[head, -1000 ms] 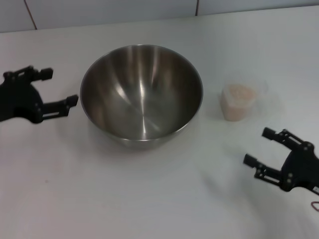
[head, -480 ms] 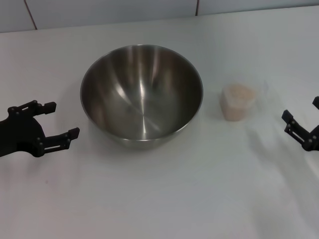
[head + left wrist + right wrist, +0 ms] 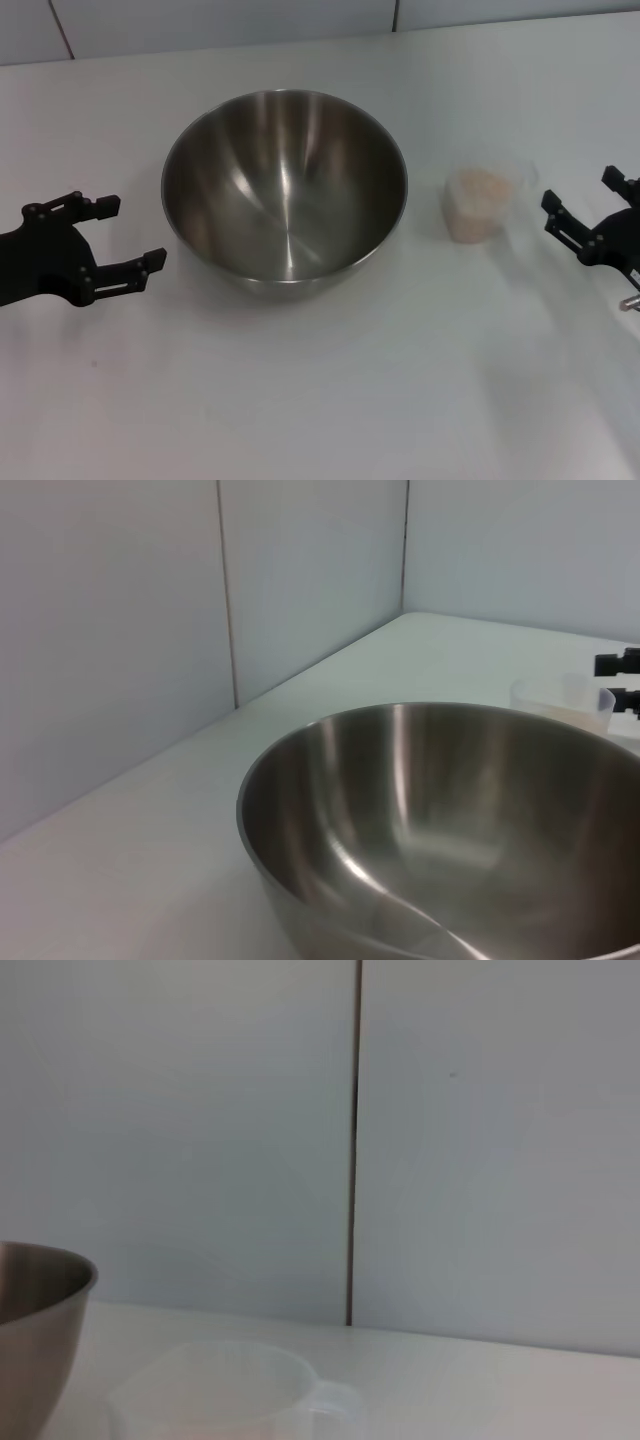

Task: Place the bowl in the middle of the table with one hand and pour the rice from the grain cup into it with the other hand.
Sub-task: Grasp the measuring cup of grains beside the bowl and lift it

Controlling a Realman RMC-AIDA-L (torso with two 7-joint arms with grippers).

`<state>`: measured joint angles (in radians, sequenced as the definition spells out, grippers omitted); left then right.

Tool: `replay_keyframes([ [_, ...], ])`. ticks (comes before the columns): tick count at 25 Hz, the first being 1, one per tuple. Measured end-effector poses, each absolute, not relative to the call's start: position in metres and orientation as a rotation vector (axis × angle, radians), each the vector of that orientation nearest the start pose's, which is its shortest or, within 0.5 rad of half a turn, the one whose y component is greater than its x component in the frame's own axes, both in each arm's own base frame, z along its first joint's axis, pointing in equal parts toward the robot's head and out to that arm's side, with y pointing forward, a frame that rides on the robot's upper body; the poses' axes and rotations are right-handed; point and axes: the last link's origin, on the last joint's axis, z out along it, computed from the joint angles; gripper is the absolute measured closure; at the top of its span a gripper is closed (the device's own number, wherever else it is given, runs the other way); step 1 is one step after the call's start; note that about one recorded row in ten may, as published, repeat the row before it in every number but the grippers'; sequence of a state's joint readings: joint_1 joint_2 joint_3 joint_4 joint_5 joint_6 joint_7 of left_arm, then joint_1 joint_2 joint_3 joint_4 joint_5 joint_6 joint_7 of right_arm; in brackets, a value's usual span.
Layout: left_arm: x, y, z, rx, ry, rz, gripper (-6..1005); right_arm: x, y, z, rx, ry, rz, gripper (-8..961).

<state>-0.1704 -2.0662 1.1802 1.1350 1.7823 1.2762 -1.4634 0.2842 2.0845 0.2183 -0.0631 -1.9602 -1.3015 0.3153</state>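
The white, smooth tabletop carries everything, and the bowl serves as the landmark: a large round stainless-steel shell, brushed and shiny inside, sitting upright about mid-tabletop and, as far as can be seen, empty. That placement looks done, so the step in hand is judged to be taking the grain cup, which stands upright just to the right of the bowl, apart from its rim. It is a small, slightly tapered transparent plastic cup with thin walls that may flex, holding the rice, a pale beige granular mass that reaches only partway up. The right claw hovers to the right of the bowl, beyond the cup and not touching it, its two black prongs spread wide. To do this well it should close around the cup's middle with gentle pressure, keep it level while lifting, carry it over the bowl's wide mouth and tilt slowly so grains fall inside rather than bounce off the steel. The left claw waits just left of the bowl, prongs wide and holding nothing; it could steady the bowl if needed.
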Motion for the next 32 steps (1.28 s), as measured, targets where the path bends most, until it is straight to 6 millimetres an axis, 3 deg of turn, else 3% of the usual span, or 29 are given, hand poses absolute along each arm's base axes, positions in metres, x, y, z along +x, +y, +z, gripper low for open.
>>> replay_keyframes([
  [10, -0.273, 0.304, 0.017, -2.604, -0.43, -0.397, 137, 0.375, 0.269, -0.028, -1.829, 0.599, 0.547, 114],
  [29, -0.273, 0.303, 0.016, -2.615, -0.431, -0.401, 137, 0.365, 0.293, -0.025, -1.802, 0.589, 0.564, 123],
  [32, -0.272, 0.304, 0.016, -2.616, -0.428, -0.402, 137, 0.364, 0.294, -0.025, -1.802, 0.579, 0.56, 198],
])
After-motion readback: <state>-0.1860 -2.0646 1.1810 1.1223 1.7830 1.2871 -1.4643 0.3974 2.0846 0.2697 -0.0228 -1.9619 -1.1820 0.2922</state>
